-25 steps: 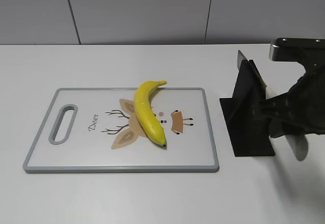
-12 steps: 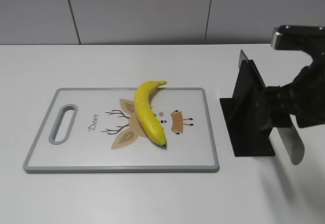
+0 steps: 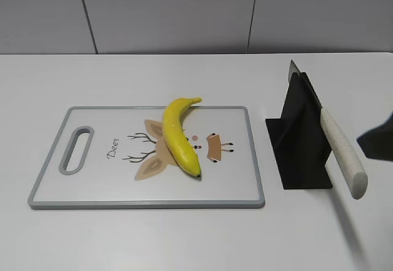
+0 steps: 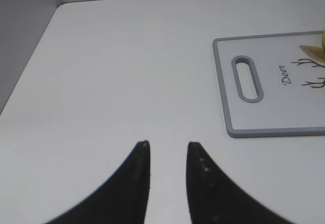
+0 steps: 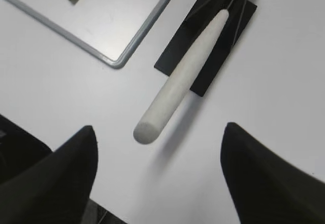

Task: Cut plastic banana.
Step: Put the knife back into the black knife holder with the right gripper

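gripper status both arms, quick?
Left gripper: slightly open, empty, hovering over bare table left of the cutting board.
Right gripper: wide open, empty, above the knife handle, not gripping it.

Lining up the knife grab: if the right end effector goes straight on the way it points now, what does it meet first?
Most likely the knife handle: its rounded butt end lies between the open right end effector fingers, just ahead, sticking out of the black knife stand. Depth is uncertain; it could pass above and meet the table.

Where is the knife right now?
The knife sits in its black stand on the right of the exterior view, just beyond the cutting board, pale handle sticking out; no gripper touches it.
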### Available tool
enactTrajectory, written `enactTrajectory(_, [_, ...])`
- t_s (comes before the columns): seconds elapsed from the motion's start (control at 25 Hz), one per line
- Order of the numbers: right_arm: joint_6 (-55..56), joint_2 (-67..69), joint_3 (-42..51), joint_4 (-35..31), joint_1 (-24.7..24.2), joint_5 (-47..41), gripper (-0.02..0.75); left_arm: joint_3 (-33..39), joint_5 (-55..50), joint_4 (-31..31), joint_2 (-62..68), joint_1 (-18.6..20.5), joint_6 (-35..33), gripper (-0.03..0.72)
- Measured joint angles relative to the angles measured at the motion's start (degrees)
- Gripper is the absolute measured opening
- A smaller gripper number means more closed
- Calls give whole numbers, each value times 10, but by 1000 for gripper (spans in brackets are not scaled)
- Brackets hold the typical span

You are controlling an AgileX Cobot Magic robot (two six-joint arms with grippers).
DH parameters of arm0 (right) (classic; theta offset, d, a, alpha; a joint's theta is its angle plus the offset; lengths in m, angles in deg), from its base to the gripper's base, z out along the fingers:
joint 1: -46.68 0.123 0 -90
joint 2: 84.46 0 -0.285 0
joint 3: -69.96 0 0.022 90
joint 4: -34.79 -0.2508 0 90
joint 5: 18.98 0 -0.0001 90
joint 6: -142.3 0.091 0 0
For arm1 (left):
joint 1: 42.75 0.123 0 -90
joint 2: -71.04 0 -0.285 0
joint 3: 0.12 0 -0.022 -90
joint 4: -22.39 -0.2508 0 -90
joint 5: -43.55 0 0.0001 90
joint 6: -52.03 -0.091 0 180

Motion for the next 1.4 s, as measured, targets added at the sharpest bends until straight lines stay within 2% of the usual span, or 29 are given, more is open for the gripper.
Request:
enactTrajectory(0.16, [-44, -78, 56, -4, 0, -9, 586, 0, 0, 0, 0, 0, 0, 239])
enactTrajectory(0.4, [-51, -210, 139, -4, 0, -44, 586, 0, 0, 0, 0, 0, 0, 239])
enactTrajectory(0.68, [-32, -365, 161, -6, 0, -87, 586, 0, 0, 0, 0, 0, 0, 239])
enactTrajectory(1.08, [8, -541, 162, 8, 0, -90, 586, 0, 0, 0, 0, 0, 0, 239])
enactTrajectory(1.4, [44, -557, 163, 33, 0, -91, 586, 0, 0, 0, 0, 0, 0, 239])
